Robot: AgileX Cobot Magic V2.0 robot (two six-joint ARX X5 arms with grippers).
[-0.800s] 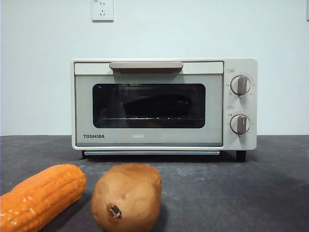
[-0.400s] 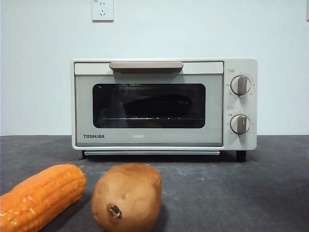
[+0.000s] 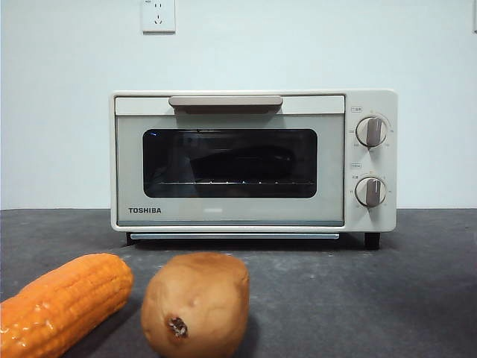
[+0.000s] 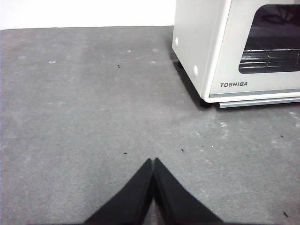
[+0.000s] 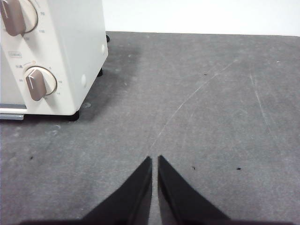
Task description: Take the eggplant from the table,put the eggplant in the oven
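The cream-white oven (image 3: 231, 216) stands at the back of the table (image 3: 373, 298) with its door closed. Behind the dark glass a long dark shape, the eggplant (image 3: 242, 159), lies on the wire rack. My left gripper (image 4: 153, 160) is shut and holds nothing, hovering over bare table off the oven's (image 4: 206, 51) left side. Off the knob side of the oven (image 5: 70, 56), my right gripper (image 5: 154, 158) is also shut with nothing in it. Neither arm shows in the front view.
An orange corn cob (image 3: 63, 302) and a brown potato (image 3: 195, 302) lie on the table near the front, left of centre. A white wall with a socket (image 3: 158, 15) rises behind the oven.
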